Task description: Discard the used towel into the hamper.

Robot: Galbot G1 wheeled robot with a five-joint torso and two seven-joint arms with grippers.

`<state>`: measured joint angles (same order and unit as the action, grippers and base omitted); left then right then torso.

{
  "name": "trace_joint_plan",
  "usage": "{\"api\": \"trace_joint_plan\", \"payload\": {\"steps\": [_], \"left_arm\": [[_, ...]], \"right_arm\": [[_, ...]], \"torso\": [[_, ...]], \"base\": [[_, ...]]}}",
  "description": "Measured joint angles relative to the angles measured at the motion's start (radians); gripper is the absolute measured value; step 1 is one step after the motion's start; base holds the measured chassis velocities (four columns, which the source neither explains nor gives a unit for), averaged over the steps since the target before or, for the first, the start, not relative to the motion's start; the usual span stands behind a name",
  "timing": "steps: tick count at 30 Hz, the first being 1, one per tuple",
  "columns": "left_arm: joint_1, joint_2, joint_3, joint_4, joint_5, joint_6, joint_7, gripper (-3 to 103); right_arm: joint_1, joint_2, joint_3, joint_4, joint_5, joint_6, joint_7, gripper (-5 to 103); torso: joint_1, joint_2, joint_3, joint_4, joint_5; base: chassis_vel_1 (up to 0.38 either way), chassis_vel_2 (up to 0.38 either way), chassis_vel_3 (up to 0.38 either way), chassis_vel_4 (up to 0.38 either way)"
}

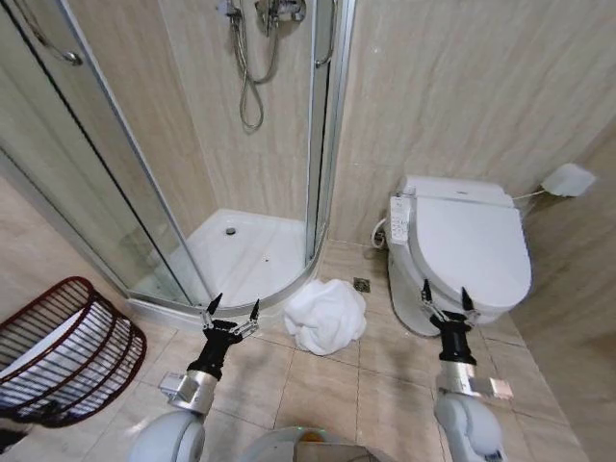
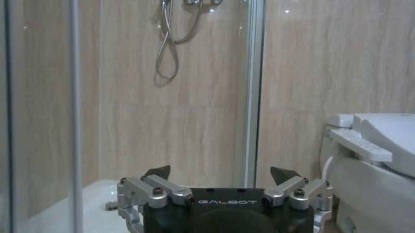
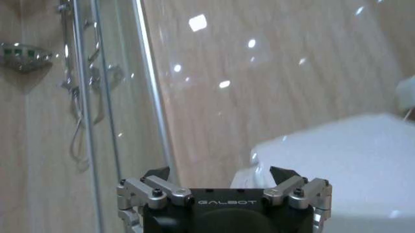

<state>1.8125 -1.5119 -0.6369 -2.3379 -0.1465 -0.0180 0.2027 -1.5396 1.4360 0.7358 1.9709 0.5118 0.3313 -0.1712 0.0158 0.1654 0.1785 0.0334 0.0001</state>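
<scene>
While both grippers hang spread and empty above the tiled floor, the towel (image 1: 326, 315) lies crumpled between them — ahead of the left gripper (image 1: 230, 313) and toward its inner side, which looks slightly nearer than the right gripper (image 1: 446, 296). It is a rounded heap (no clear long axis). The hamper (image 1: 65, 348) stands upright well out beyond the left jaws — away from the towel.

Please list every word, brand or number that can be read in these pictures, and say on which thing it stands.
"GALBOT": on the black body of the left tool.
"GALBOT": on the black body of the right tool.
The buttons of the toilet's side panel have marks too small to read.
</scene>
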Motion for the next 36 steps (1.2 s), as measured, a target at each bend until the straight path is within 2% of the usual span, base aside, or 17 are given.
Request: {"api": "trace_joint_plan", "payload": {"steps": [7,13,15,18,21,26,31,34,36], "left_arm": [[0.000,0.000,0.000,0.000,0.000,0.000,0.000,100],[0.000,0.000,0.000,0.000,0.000,0.000,0.000,100],[0.000,0.000,0.000,0.000,0.000,0.000,0.000,100],[0.000,0.000,0.000,0.000,0.000,0.000,0.000,100],[0.000,0.000,0.000,0.000,0.000,0.000,0.000,100],[0.000,0.000,0.000,0.000,0.000,0.000,0.000,100],[0.000,0.000,0.000,0.000,0.000,0.000,0.000,100],[0.000,0.000,0.000,0.000,0.000,0.000,0.000,100],[0.000,0.000,0.000,0.000,0.000,0.000,0.000,100]], "right_arm": [[0.016,-0.030,-0.039,-0.052,0.029,-0.030,-0.009,100],[0.051,-0.102,-0.090,-0.124,0.089,-0.083,-0.020,100],[0.075,-0.137,-0.120,-0.160,0.109,-0.121,-0.017,100],[0.091,-0.150,-0.134,-0.183,0.110,-0.135,-0.011,100],[0.137,-0.175,-0.170,-0.245,0.093,-0.174,0.011,100],[0.241,-0.196,-0.245,-0.386,0.009,-0.231,0.053,100],[0.321,-0.199,-0.290,-0.490,-0.035,-0.243,0.071,100],[0.432,-0.207,-0.367,-0.632,-0.088,-0.257,0.083,100],[0.454,-0.207,-0.383,-0.659,-0.095,-0.259,0.083,100]], "torso": [[-0.007,-0.026,-0.019,0.0000,0.0000],[-0.012,-0.050,-0.038,0.0000,-0.0001],[-0.015,-0.061,-0.046,0.0001,0.0000],[-0.015,-0.066,-0.051,0.0000,-0.0001],[-0.015,-0.080,-0.062,0.0003,0.0000],[-0.015,-0.104,-0.086,0.0000,-0.0001],[-0.015,-0.118,-0.100,0.0001,0.0000],[-0.016,-0.130,-0.113,0.0002,-0.0001],[-0.016,-0.131,-0.113,0.0004,-0.0001]], "base": [[0.000,0.000,0.000,0.000],[0.000,0.000,0.000,0.000],[0.000,0.000,0.000,0.000],[0.000,0.000,0.000,0.000],[0.000,0.000,0.000,0.000],[0.000,0.000,0.000,0.000],[0.000,0.000,0.000,0.000],[0.000,0.000,0.000,0.000],[0.000,0.000,0.000,0.000]]}}
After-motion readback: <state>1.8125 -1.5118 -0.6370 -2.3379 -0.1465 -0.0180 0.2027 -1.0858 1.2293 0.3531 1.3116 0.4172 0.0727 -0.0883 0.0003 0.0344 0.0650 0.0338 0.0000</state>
